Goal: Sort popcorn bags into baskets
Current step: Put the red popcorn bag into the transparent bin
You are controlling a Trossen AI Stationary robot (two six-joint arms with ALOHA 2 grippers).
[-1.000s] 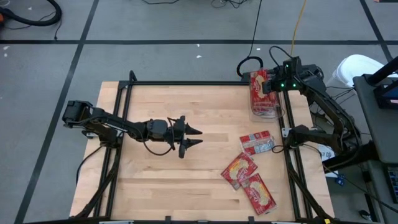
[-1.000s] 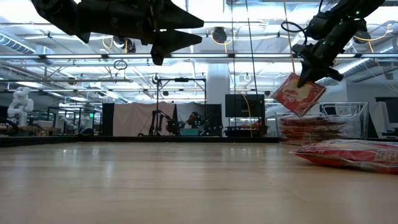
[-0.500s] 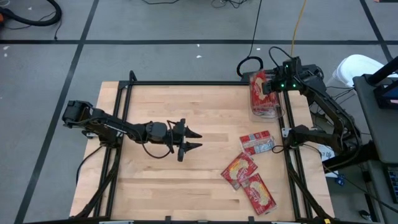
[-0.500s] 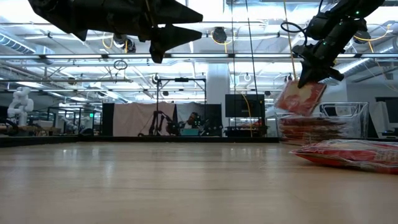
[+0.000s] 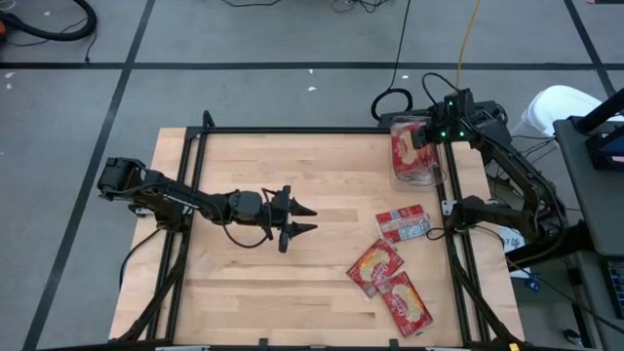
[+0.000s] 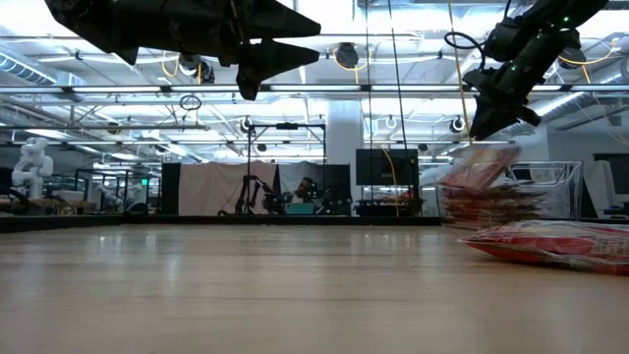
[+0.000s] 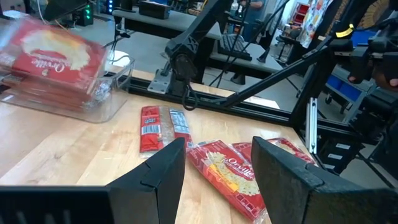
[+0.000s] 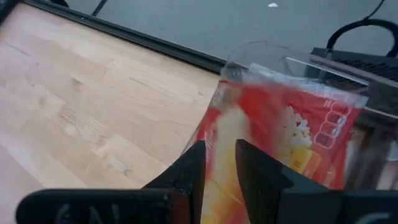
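the right gripper (image 6: 488,126) hung over the clear basket (image 5: 417,175) at the table's far right corner, fingers parted and grasping nothing. just beneath it, apart, a red popcorn bag (image 6: 480,167) lay tilted atop the stack inside. the left gripper (image 5: 302,218) waited mid-table, fingers spread.

The table (image 5: 253,283) is pale wood, smooth and matt, with visible grain, edged by a black metal frame (image 5: 292,132). The tub (image 7: 109,102) is clear, glossy plastic. The bags (image 5: 375,265) are shiny red film that crinkles and catches the light; one (image 5: 403,225) shows a grey-white printed back. Both arms (image 5: 185,202) look like matt black plastic and metal. The floor (image 5: 244,34) is dull grey.
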